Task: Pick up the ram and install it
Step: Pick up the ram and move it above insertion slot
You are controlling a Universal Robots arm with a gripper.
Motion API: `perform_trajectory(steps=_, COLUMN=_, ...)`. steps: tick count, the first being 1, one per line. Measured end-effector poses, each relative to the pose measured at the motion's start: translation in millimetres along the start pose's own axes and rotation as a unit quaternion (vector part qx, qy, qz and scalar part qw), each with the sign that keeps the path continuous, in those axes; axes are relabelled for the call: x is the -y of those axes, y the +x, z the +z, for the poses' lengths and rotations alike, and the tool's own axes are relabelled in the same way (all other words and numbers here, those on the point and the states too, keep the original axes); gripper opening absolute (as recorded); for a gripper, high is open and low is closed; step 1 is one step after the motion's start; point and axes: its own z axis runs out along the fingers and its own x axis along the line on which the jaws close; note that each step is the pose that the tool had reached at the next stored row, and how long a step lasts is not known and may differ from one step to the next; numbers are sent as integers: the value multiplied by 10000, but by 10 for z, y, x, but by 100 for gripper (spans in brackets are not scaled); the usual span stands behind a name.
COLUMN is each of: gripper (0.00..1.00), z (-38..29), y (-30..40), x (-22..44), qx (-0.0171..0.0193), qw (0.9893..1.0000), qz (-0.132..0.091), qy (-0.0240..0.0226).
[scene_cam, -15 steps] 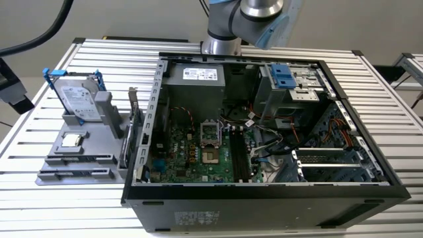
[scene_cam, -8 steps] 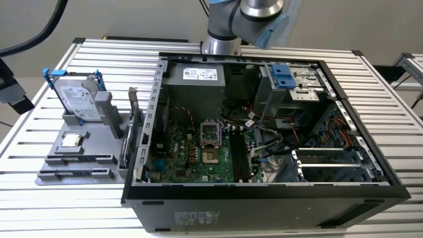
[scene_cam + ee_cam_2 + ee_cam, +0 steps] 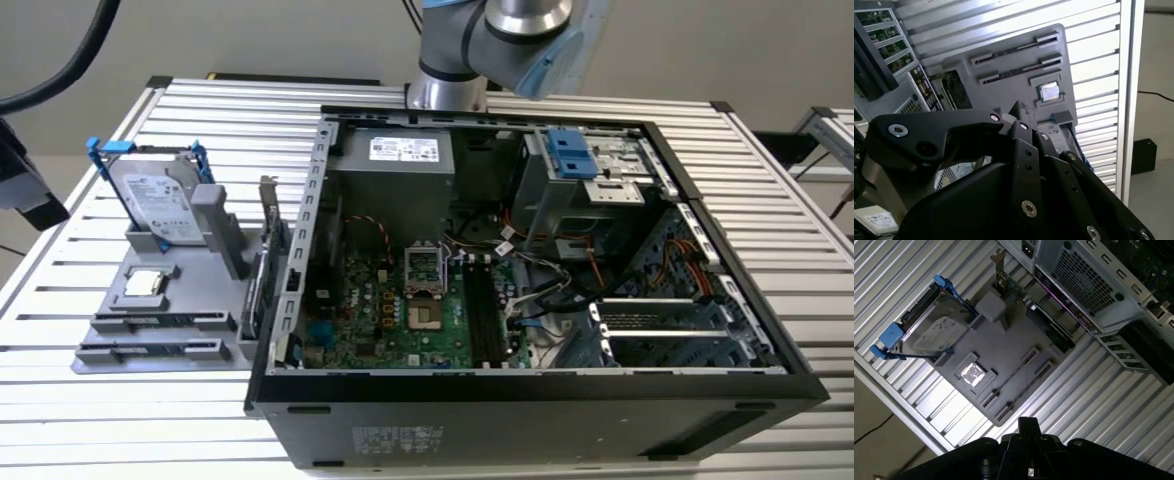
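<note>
Ram (image 3: 158,322) sitting in tray (image 3: 200,300), exterior view's lower left, nothing picked yet; gripper (image 3: 1027,425) hovering over it, clenched empty; slots (image 3: 487,312) lying unfilled.

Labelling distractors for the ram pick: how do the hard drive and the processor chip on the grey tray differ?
The hard drive stands propped on edge; the processor chip lies flat. The hard drive is far larger, with blue brackets; the processor chip is small, square, bare. Both are silver, on the grey tray.
</note>
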Motion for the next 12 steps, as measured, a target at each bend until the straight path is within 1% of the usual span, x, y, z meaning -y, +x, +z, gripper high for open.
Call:
perform_trajectory(steps=6, gripper=0, z=-1, y=0, x=-1, qx=8, qw=9996, qz=274, qy=1)
perform_trajectory(steps=12, gripper=0, z=1, y=0, x=1, qx=14, qw=9985, qz=556, qy=2)
